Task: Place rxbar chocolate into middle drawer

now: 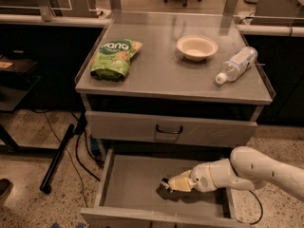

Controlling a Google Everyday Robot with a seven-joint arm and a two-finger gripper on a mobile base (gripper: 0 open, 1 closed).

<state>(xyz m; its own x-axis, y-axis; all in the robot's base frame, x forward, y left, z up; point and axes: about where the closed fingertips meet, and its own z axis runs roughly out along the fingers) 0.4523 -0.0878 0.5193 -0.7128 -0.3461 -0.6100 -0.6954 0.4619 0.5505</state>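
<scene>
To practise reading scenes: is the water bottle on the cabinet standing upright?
No, the water bottle lies on its side; the gripper is down in the open middle drawer.

The gripper (170,184) sits low inside the open middle drawer (133,179) (chip bag (115,58) up top).
</scene>
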